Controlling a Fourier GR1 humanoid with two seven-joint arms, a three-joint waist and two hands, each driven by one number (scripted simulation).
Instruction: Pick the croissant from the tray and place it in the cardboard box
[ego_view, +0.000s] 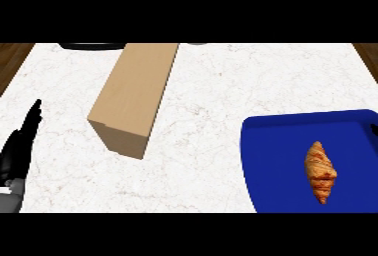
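Observation:
A golden-brown croissant (320, 171) lies lengthwise on a blue tray (280, 150) at the lower right of the head view. A tall tan cardboard box (133, 95) stands on the white marble counter left of centre, reaching toward the far edge. My left hand (18, 150) shows at the left edge, black fingers straight and pointing up, resting well left of the box and holding nothing. My right hand just shows at the right edge, over the tray.
A dark round object (90, 46) sits at the counter's far edge, left of the box top. Brown wood (11, 57) shows beyond the counter at both far corners. Bare marble (199, 165) lies between box and tray.

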